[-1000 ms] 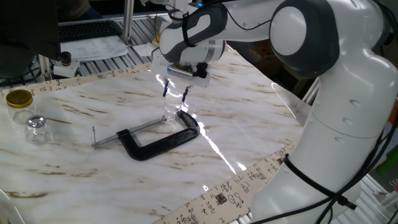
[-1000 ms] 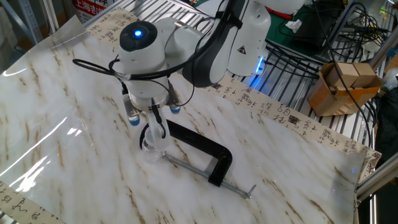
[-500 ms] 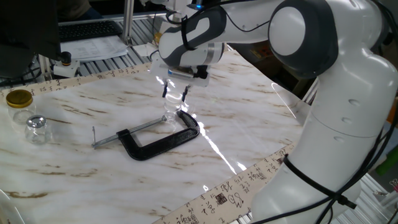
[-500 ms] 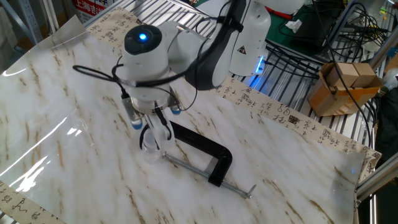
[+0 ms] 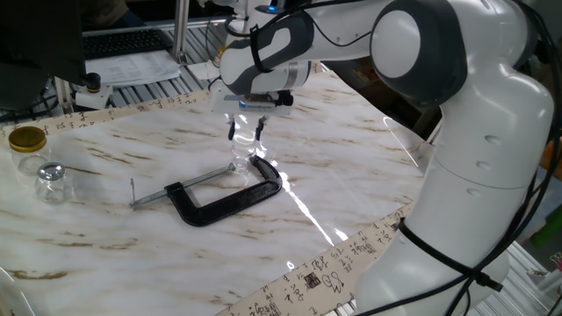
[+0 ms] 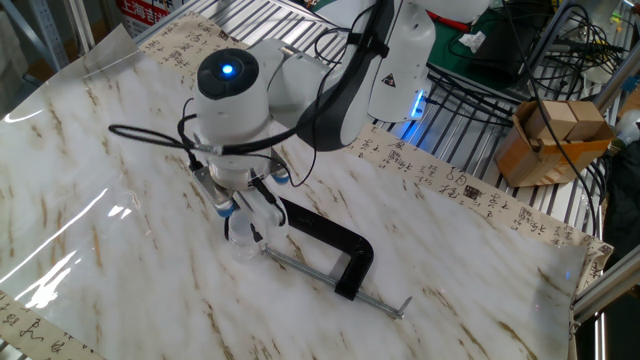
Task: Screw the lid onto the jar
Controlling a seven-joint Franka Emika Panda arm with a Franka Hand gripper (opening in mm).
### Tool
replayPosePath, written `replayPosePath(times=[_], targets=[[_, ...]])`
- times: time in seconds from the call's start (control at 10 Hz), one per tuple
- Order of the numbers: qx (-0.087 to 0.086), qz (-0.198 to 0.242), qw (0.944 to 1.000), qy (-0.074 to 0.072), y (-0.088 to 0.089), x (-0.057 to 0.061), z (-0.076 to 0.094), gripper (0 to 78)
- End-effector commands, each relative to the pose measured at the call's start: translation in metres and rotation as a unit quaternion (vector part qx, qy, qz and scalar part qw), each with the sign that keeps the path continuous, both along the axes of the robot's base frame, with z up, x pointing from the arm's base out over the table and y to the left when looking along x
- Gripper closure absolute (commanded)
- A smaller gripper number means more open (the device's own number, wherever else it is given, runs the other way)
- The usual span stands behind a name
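Jar (image 5: 241,163) at frame centre, standing on table (image 5: 351,167), touching upper end of clamp (image 5: 224,195). Gripper (image 5: 245,132) directly above jar, fingers either side of jar top; lid not resolvable. Clamp runs lower left from jar, screw end toward left. Far left edge: 2 other jars, lidded jar (image 5: 27,143) behind knob jar (image 5: 51,182). Arm base at right of frame.

White, rounded arm (image 5: 457,149) showing dark grey joint bands, black cables trailing along its base and wrist, a blue light glowing on the wrist cap (image 6: 228,70), slim dark fingers (image 5: 234,132) below.
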State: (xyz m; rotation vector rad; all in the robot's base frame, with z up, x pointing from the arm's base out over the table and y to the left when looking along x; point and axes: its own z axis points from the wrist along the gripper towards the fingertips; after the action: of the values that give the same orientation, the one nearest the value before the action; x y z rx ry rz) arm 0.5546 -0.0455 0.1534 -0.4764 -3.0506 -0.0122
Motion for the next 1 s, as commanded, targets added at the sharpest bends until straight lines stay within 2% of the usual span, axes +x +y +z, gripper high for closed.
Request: replayPosePath(times=[0.1,1.0], targets=[[-0.004,0.037,0.9993,-0.004,0.0001,0.0027,-0.0009,76.4],[-0.010,0.070,0.9975,-0.005,-0.0010,0.0003,-0.0039,76.4]])
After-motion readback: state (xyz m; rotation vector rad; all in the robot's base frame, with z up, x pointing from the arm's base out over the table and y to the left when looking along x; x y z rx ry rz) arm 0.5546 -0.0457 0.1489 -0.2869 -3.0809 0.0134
